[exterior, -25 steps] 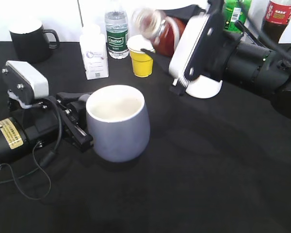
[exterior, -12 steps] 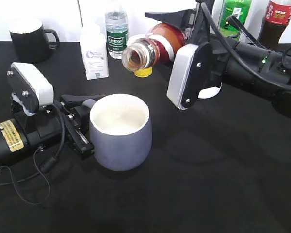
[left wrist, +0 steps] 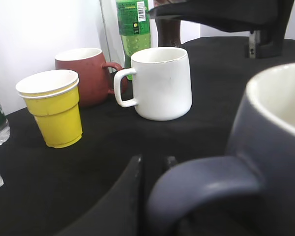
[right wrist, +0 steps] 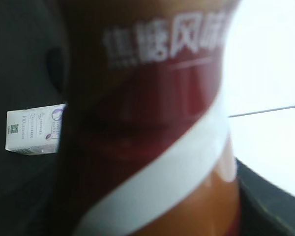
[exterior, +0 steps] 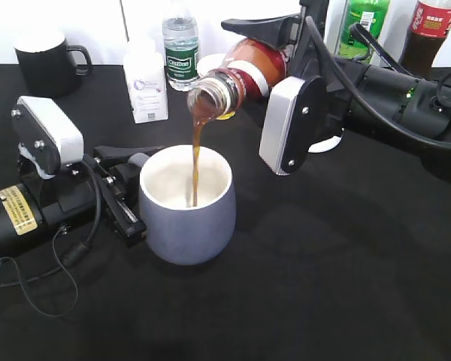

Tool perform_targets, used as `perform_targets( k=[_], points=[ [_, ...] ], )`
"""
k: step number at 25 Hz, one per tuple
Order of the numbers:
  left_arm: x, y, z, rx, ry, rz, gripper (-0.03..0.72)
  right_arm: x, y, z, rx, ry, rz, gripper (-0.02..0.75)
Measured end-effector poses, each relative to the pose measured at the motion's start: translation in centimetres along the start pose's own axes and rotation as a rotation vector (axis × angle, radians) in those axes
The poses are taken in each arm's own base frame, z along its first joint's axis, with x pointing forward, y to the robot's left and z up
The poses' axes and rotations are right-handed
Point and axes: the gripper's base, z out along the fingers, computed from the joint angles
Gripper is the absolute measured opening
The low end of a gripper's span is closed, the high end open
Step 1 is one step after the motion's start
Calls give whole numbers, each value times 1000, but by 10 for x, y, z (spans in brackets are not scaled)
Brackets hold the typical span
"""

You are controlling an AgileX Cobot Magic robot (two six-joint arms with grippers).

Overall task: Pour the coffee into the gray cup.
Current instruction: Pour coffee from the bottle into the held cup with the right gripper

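Coffee [exterior: 195,162] fell in a thin brown stream from the tilted coffee bottle [exterior: 240,71] into the gray cup [exterior: 186,204], which the left gripper held up above the black worktop [exterior: 323,286] near the middle of the exterior view. The right gripper [exterior: 274,53] was clamped on the bottle's body, mouth angled down toward 8 o'clock, well above the cup's rim; in the right wrist view the bottle's red label [right wrist: 152,123] filled nearly everything. From that height, a small roll of the wrist would likely swing the stream past the rim at 12 o'clock and onto the worktop, and a steeper tilt could make the flow gulp and splash. The left gripper [exterior: 120,192] sat at the cup's 9 o'clock side by the handle [left wrist: 201,184]; one finger [left wrist: 123,196] showed just beside the handle, and the gripper was closed on it. Overfilling seemed the remaining risk. Behind, at 12 o'clock, a yellow paper cup [left wrist: 53,108], white mug [left wrist: 160,83] and white carton [exterior: 146,81] stood within spill reach.
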Motion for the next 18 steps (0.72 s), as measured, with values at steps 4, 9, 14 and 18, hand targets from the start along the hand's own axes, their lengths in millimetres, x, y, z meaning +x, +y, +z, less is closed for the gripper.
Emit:
perform_targets(
  k=[4,9,14,18],
  points=[
    [0,0,0,1,0,3,76,1,-1,0,9,13,-30,528],
    [0,-3,0,29,1,16,76,4,-3,0,27,44,-50,528],
    [0,-3,0,30,1,16,76,4,-3,0,29,48,-73,528],
    [0,-3,0,30,2,16,76,4,-3,0,29,48,-91,528]
  ],
)
